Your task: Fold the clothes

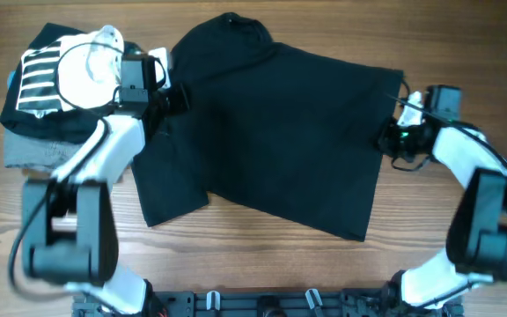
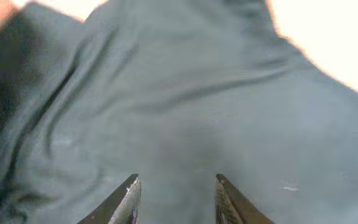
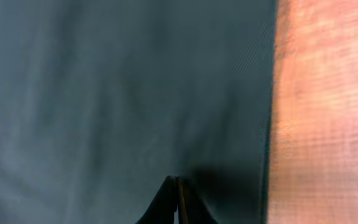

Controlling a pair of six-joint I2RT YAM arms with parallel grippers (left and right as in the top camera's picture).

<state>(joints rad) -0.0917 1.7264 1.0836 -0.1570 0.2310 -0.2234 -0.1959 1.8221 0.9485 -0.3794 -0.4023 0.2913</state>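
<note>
The black T-shirt (image 1: 280, 132) lies spread out and mostly flat across the middle of the wooden table, collar toward the left. My left gripper (image 1: 172, 99) is at its left side near the sleeve. In the left wrist view the jaws (image 2: 176, 180) are open over wrinkled black fabric (image 2: 197, 112) with nothing between them. My right gripper (image 1: 390, 136) is at the shirt's right edge. In the right wrist view its fingertips (image 3: 177, 180) are pressed together on flat fabric (image 3: 104, 93) close to the hem, and no fabric shows between them.
A black garment with white stripes and print (image 1: 51, 75) lies on a grey folded garment (image 1: 33, 154) at the far left, right behind my left arm. Bare wood (image 3: 328, 112) borders the shirt's right edge.
</note>
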